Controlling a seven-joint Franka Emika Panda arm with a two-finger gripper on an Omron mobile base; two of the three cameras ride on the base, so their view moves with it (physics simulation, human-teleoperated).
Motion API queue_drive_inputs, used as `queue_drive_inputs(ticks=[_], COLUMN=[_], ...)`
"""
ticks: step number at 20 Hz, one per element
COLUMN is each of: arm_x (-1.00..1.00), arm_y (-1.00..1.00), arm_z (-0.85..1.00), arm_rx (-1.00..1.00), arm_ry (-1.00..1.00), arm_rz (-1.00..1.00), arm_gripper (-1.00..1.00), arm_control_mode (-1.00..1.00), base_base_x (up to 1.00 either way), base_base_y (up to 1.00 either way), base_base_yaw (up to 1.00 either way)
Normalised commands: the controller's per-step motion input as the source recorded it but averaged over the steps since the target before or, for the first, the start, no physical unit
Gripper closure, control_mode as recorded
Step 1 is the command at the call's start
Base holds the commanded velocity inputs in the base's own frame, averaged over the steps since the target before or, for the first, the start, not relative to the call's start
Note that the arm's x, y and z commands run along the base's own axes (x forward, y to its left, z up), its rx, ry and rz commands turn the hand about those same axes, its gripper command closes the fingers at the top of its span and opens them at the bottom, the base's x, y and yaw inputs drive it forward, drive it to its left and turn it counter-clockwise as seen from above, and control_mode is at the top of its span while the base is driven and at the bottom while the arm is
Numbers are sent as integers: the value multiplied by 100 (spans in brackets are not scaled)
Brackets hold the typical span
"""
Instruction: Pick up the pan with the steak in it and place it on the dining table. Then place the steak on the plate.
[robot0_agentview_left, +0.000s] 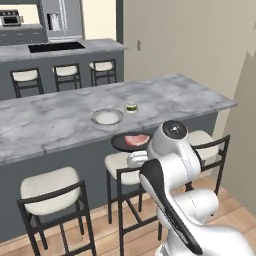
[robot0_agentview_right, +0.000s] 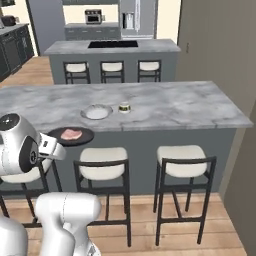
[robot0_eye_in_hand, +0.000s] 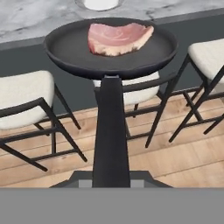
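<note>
Black and thin, the long handle is squeezed tight in the pincer (robot0_eye_in_hand: 111, 181), so the pan (robot0_eye_in_hand: 109, 48) stays flat and nothing slides off. It is round, dark and shallow, held in the air over the stools, just short of the bench (robot0_agentview_left: 60, 120) edge. Pink, soft steak (robot0_eye_in_hand: 117, 38) lies flat inside. Farther off, on smooth grey marble, waits the pale round plate (robot0_agentview_left: 107, 117).

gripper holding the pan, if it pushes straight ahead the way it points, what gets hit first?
Likely the dining table: the gripper is shut on the handle of the pan, whose far rim sits about level with the table's near edge, steak aboard. Depth is unclear.
</note>
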Motion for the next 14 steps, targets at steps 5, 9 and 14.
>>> queue_drive_inputs(ticks=[5,9,14], arm_x=[0,0,0], arm_y=[0,0,0], arm_z=[0,0,0], arm_rx=[0,0,0], arm_ry=[0,0,0], arm_rz=[0,0,0], arm_gripper=[100,100,100], arm_control_mode=[100,100,100], base_base_x=[1,0,0], base_base_y=[-39,0,22], base_base_yaw=[9,4,13])
